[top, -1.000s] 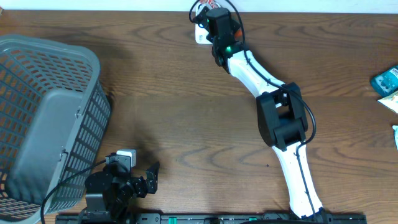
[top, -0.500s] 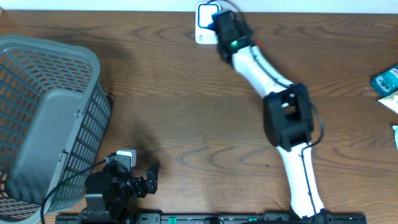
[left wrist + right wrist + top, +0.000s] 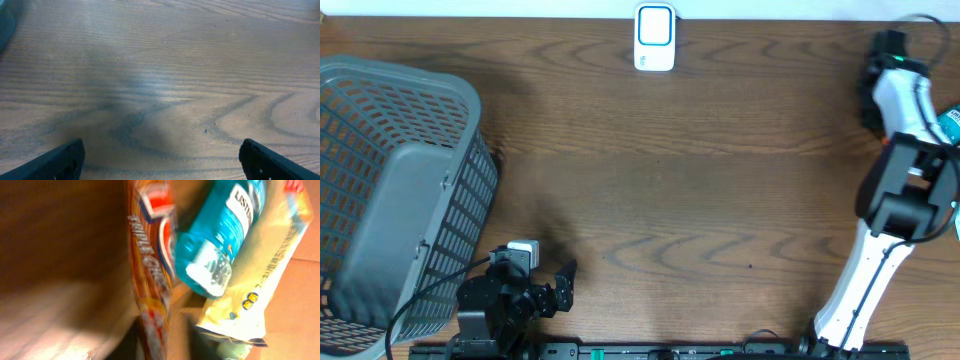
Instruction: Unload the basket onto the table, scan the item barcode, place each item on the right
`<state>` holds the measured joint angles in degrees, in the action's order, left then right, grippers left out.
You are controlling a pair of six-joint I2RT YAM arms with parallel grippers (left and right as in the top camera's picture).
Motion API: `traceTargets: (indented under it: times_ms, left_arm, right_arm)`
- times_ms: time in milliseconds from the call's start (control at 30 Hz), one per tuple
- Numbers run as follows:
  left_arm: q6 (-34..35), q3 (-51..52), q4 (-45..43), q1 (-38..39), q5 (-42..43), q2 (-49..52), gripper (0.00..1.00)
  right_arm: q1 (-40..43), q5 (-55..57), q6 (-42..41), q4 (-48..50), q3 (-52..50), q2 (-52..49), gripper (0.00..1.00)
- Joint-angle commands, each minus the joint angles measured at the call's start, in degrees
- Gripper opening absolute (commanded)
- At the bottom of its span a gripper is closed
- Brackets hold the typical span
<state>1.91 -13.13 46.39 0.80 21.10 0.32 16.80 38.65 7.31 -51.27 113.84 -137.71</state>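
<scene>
I could not tell how the jaws of my right gripper (image 3: 888, 42) stood. It faced the blue bottle (image 3: 215, 235), which lay among packets (image 3: 152, 270) at the table's (image 3: 720, 200) right edge. The bottle looked rigid, slick and fairly heavy, so I judged it best gripped across its body. My left gripper (image 3: 161, 146) gaped wide, holding nothing.

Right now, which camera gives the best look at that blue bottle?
The right wrist view: the blue bottle fills the frame's upper right, close, its label partly showing though blurred. Overhead catches only a small sliver of it at the picture's right edge. The left wrist view misses it entirely.
</scene>
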Motion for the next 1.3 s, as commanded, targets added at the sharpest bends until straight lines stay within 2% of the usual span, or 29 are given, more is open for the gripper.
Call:
traceTargets:
  times_ms: [0, 33, 167, 333, 467, 767, 1133, 1267]
  left_arm:
    - [0.5, 0.7, 2.62, -0.2, 0.74, -0.09, 0.98]
    - [0.5, 0.7, 2.62, -0.2, 0.76, -0.09, 0.98]
    - [0.5, 0.7, 2.62, -0.2, 0.74, -0.09, 0.98]
    - [0.5, 0.7, 2.62, -0.2, 0.76, -0.09, 0.98]
    - [0.5, 0.7, 2.62, -0.2, 0.76, -0.09, 0.98]
    - [0.5, 0.7, 2.62, -0.2, 0.74, -0.09, 0.98]
    - [0.5, 0.7, 2.62, -0.2, 0.76, -0.09, 0.98]
    - [0.52, 0.7, 2.62, -0.2, 0.74, -0.09, 0.98]
  right_arm:
    - [2.38, -7.87, -7.96, -0.81, 0.57, 2.43, 0.94]
    - [2.71, -9.9, -8.07, -1.38, 1.05, 2.89, 0.99]
    - [2.78, -19.93, -9.2, -2.86, 3.02, 7.63, 0.99]
    - [2.56, -36.92, -10.62, -3.89, 3.69, 21.81, 0.99]
    - [2.62, -43.82, -13.84, -6.69, 3.69, 35.17, 0.99]
    - [2.62, -43.32, -13.9, -9.86, 3.69, 59.43, 0.99]
    - [2.62, -43.3, -13.86, -9.9, 3.69, 80.83, 0.99]
    - [2.6, -43.3, -12.79, -16.26, 3.69, 87.25, 0.99]
